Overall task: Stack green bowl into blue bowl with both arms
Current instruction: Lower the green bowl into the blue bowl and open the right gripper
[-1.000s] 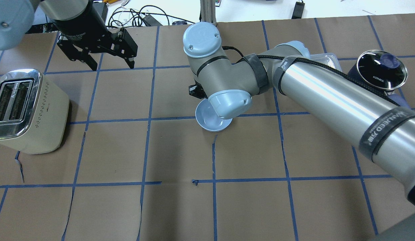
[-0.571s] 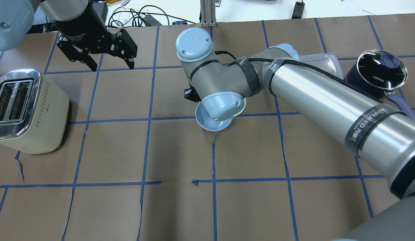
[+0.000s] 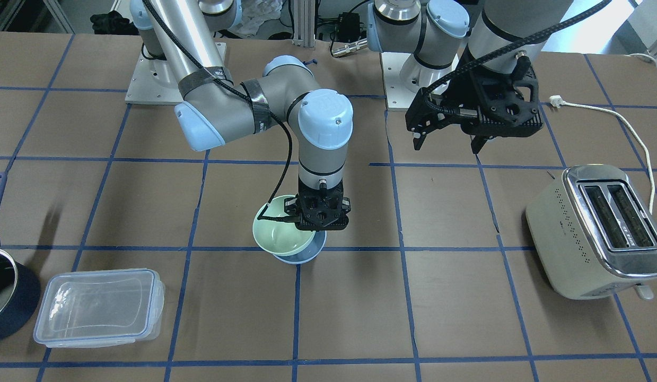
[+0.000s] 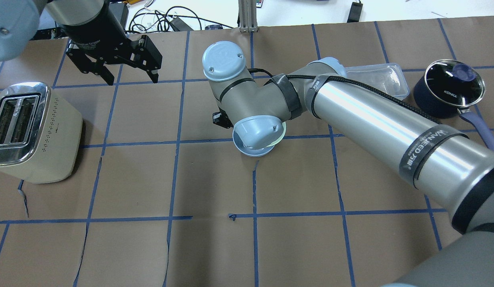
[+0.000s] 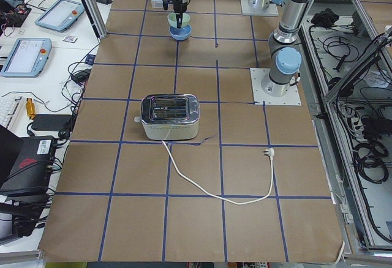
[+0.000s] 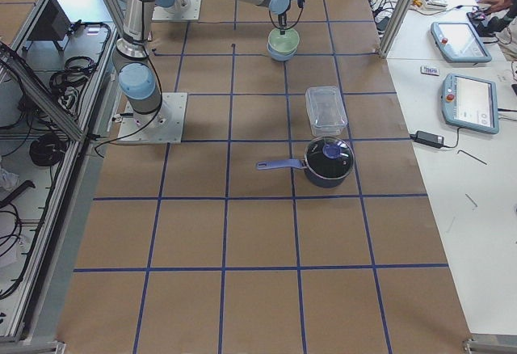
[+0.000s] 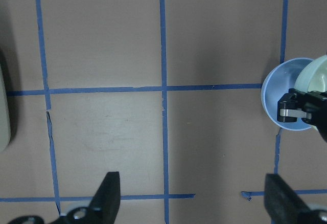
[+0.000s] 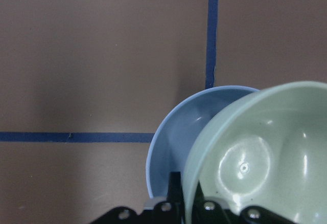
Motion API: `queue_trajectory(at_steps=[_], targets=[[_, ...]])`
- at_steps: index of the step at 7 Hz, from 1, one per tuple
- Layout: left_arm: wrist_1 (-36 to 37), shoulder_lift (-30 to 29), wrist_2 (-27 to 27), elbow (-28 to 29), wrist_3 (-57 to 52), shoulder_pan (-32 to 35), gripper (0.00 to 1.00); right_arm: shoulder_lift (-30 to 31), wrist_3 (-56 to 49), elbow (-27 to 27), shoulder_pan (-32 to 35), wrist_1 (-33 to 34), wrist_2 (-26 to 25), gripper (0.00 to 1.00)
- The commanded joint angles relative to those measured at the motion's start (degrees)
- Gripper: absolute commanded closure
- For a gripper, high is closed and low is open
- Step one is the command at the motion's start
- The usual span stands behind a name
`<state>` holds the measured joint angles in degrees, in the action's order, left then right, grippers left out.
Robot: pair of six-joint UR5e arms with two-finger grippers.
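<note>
My right gripper (image 3: 322, 225) is shut on the near rim of the mint-green bowl (image 3: 279, 236) and holds it tilted, just above and overlapping the light blue bowl (image 3: 303, 258), which sits on the table. The right wrist view shows the green bowl (image 8: 265, 152) over the right part of the blue bowl (image 8: 171, 147). In the overhead view my right wrist hides most of both; a rim of the blue bowl (image 4: 250, 152) and a sliver of the green bowl (image 4: 282, 134) show. My left gripper (image 4: 133, 79) is open and empty, raised well to the left.
A cream toaster (image 4: 29, 131) stands at the left with its cord (image 3: 620, 119) trailing. A clear plastic container (image 4: 380, 77) and a dark navy pot with a glass lid (image 4: 450, 85) are at the far right. Brown paper with blue tape lines covers the table (image 4: 215, 239).
My right arm has swung leftward in the overhead view, bringing the green bowl over the blue bowl. The left arm has barely moved.
</note>
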<state>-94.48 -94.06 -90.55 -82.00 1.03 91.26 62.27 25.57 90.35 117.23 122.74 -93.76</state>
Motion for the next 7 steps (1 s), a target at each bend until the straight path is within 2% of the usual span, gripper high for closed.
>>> queue_trajectory(at_steps=[1, 2, 3, 5, 7], targets=[[0.0, -0.07, -0.07, 0.09, 0.11, -0.12, 0.0, -0.48, 0.27, 0.0, 0.19, 1.69, 0.07, 0.07], [0.0, -0.07, -0.07, 0.08, 0.02, -0.12, 0.0, -0.39, 0.45, -0.17, 0.19, 4.32, 0.33, 0.0], [0.0, -0.07, -0.07, 0.08, 0.02, -0.21, 0.0, -0.04, 0.36, -0.52, -0.07, 4.35, 0.34, 0.0], [0.0, -0.07, -0.07, 0.0, -0.07, -0.21, 0.0, 0.23, -0.95, -5.51, -2.17, 0.42, -0.1, 0.0], [0.0, 0.02, -0.07, -0.09, -0.07, -0.12, 0.0, 1.01, -6.55, -5.36, -9.09, -4.5, 0.07, 0.0]])
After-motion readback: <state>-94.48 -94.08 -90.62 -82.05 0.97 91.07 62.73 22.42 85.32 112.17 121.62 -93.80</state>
